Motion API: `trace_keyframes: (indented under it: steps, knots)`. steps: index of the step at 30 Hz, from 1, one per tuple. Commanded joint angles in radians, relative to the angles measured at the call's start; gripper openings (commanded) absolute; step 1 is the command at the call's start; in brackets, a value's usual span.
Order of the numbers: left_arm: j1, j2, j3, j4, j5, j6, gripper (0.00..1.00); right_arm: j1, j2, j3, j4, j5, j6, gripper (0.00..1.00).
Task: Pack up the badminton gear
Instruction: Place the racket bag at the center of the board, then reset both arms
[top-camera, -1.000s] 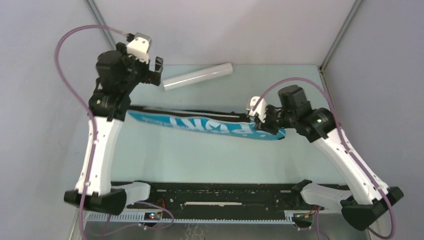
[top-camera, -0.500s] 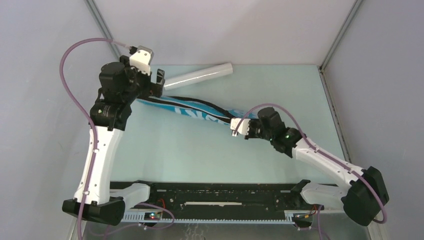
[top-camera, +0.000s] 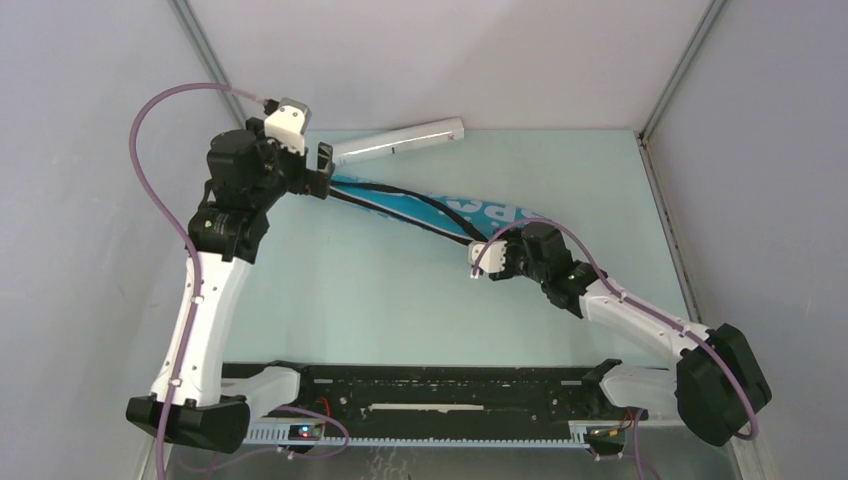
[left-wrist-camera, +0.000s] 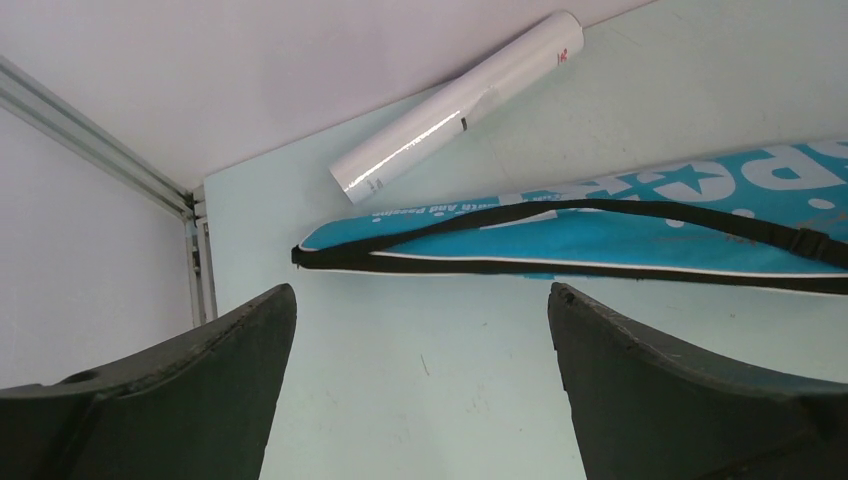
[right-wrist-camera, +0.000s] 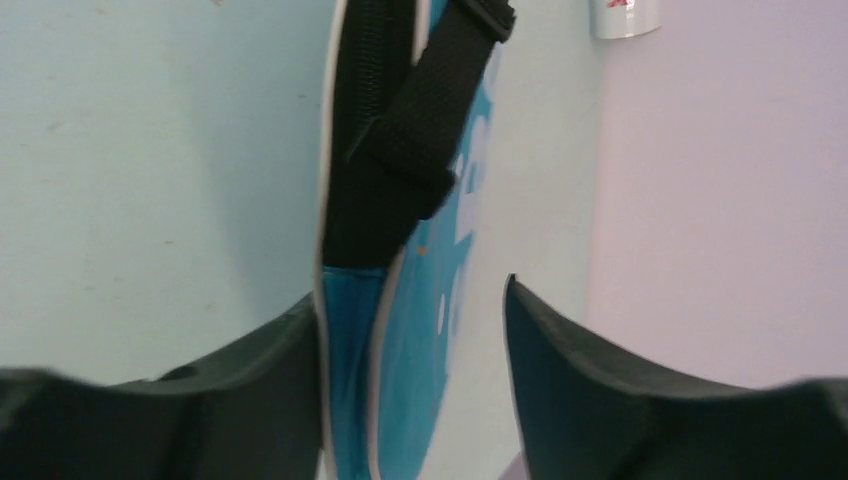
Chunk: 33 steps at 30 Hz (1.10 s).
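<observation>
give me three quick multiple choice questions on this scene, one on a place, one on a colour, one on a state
1. Where is the white tube?
A) at the far edge of the table
B) at the near edge
C) standing upright mid-table

2. What colour is the strap of the racket bag?
A) red
B) black
C) white

3. The left gripper is:
A) shut on the tube
B) shut on the strap
C) open and empty

Answers: 1 A, it lies flat along the far edge; 2 B, a black band crosses the blue bag; 3 C, its jaws stand wide apart with nothing between them.
</observation>
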<state>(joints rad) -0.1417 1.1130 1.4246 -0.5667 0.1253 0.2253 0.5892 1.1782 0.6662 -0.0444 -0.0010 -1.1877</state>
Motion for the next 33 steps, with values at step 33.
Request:
trace_keyframes:
  steps: [33]
  knots:
    - [0.008, -0.321, -0.504, 0.467, -0.18, -0.198, 1.0, -0.372, -0.207, 0.36, -0.282, -0.139, 1.062, 1.0]
